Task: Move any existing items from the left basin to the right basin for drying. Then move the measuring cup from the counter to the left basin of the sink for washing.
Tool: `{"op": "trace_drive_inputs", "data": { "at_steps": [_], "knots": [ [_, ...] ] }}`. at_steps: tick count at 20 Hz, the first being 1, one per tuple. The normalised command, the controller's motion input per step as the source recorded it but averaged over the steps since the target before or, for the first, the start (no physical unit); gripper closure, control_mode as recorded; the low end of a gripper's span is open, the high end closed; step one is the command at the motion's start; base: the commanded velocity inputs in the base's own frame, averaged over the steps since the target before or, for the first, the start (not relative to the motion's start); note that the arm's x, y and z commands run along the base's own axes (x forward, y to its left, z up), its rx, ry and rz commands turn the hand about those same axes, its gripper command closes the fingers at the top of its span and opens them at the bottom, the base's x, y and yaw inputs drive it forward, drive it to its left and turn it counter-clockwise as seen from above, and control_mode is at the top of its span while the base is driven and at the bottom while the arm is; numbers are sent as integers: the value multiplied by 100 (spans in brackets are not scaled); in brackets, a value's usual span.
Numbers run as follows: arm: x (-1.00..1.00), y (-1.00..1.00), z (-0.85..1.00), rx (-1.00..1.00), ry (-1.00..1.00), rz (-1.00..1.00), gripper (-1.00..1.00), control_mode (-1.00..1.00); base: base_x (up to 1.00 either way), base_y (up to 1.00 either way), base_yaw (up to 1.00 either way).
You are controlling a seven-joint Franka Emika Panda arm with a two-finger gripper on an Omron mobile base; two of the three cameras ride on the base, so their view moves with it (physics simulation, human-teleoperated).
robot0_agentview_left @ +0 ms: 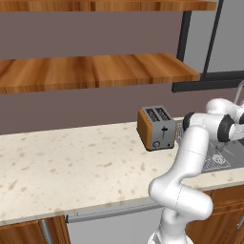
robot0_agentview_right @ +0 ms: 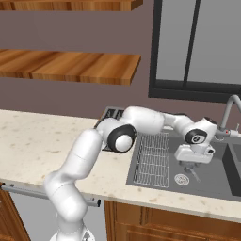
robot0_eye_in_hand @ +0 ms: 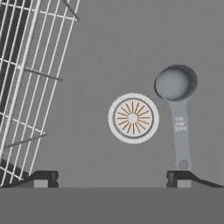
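Fingers (robot0_eye_in_hand: 178,177) spread wide and empty over the sink (robot0_agentview_right: 207,181) floor, gripper (robot0_eye_in_hand: 113,178) hovering above the measuring cup (robot0_eye_in_hand: 176,87), which lies flat beside the drain ring (robot0_eye_in_hand: 133,118), handle toward the camera, likely just set down for washing, wire rack (robot0_eye_in_hand: 26,83) to the left.
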Motion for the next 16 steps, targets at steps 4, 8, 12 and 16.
{"op": "trace_drive_inputs", "data": {
  "at_steps": [4,8,12,16],
  "knots": [
    [-39,74,25,-15,0,-6,-100,-100,0,0,0],
    [-37,67,42,-13,-1,-7,-100,-100,0,0,0],
    [-14,52,80,-16,-5,-9,-100,-100,0,0,0],
    [-8,51,84,-14,-2,-9,-100,-100,0,0,0]
  ]
}}
